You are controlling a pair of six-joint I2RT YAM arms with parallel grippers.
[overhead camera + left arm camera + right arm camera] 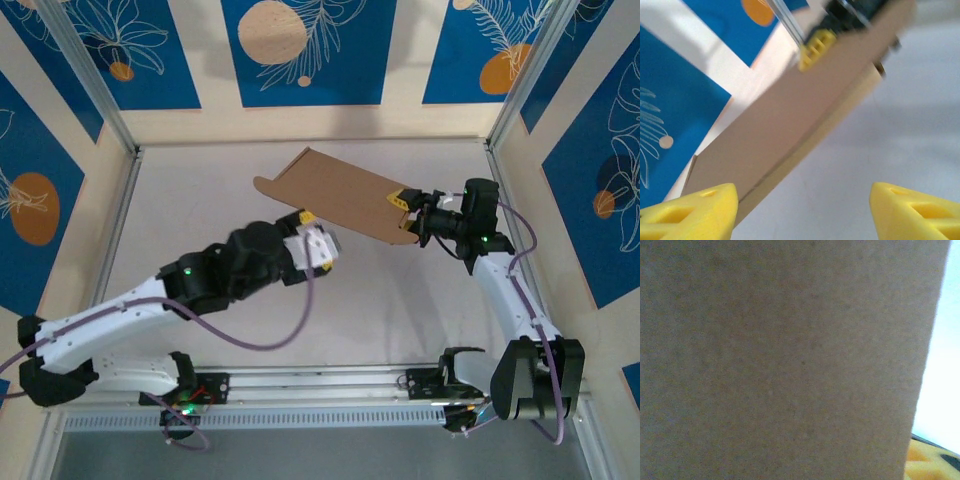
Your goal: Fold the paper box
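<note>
So, top view, starting at the left: the left arm [120, 312] comes in from 8 o'clock across the pale table [400, 300], and the left gripper [320, 232] sits just off the near long edge of the box [340, 195], at about 7 o'clock from the box's middle. Its yellow fingers [695, 210] are spread wide apart in the left wrist view, nothing pinched between them. The near corner of the cardboard is just beside the finger at 7 o'clock, and I can't tell if it actually touches, since that shot is pretty blurry. The box itself is a flat-ish brown sheet a little toward 12 o'clock from the table's centre, long axis running roughly 10 o'clock to 4 o'clock, with a rounded tab sticking out at its 9 o'clock end. From the left wrist it looks tilted up off the table, a brown band going from 7 o'clock to 1 o'clock. On to the right: the right gripper [404, 216] is at the box's 4 o'clock end, and it's clamped on the cardboard, with yellow showing on both sides of the sheet. The right wrist view has the brown face right up against the lens, plus a bit of yellow finger [932, 465] at 5 o'clock. The right arm [508, 290] runs down to its base at 5 o'clock. Blue wall panels [300, 45] with orange circles stand behind at 12 o'clock.
</note>
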